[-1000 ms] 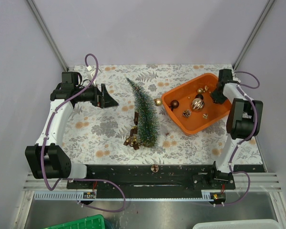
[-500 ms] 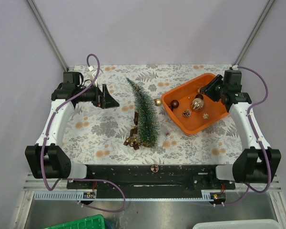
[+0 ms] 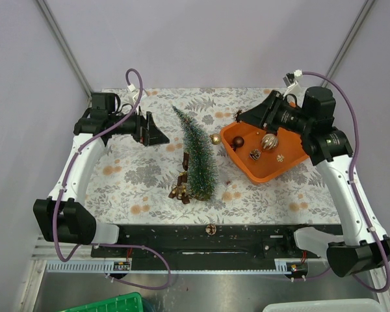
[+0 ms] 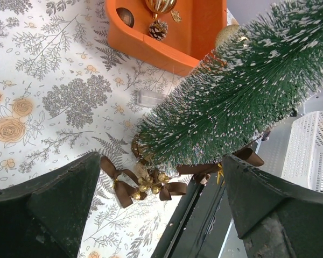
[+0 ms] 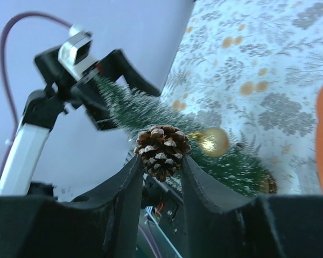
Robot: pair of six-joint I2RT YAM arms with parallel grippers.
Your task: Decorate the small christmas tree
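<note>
The small christmas tree point(image 3: 198, 156) lies on its side mid-table, tip far, base near; it also shows in the left wrist view point(image 4: 242, 91) and the right wrist view point(image 5: 231, 164). A gold ball point(image 3: 215, 138) rests against its right side. Brown bows with gold beads point(image 3: 179, 190) lie by its base. My left gripper point(image 3: 159, 138) is open and empty, left of the tree's upper part. My right gripper point(image 3: 244, 117) hovers over the orange tray's left corner, shut on a frosted pine cone point(image 5: 161, 149) held between its fingertips.
The orange tray point(image 3: 247, 166) at the right holds a striped gold ball point(image 3: 269, 142), a dark ball point(image 3: 238, 141), a pine cone point(image 3: 254, 155) and small gold pieces. A black rail point(image 3: 208, 237) runs along the near edge. Grey walls enclose the back.
My right arm has swung from the tray's far right side, up and leftward over the tray toward the tree. My left gripper has shifted slightly right toward the tree.
</note>
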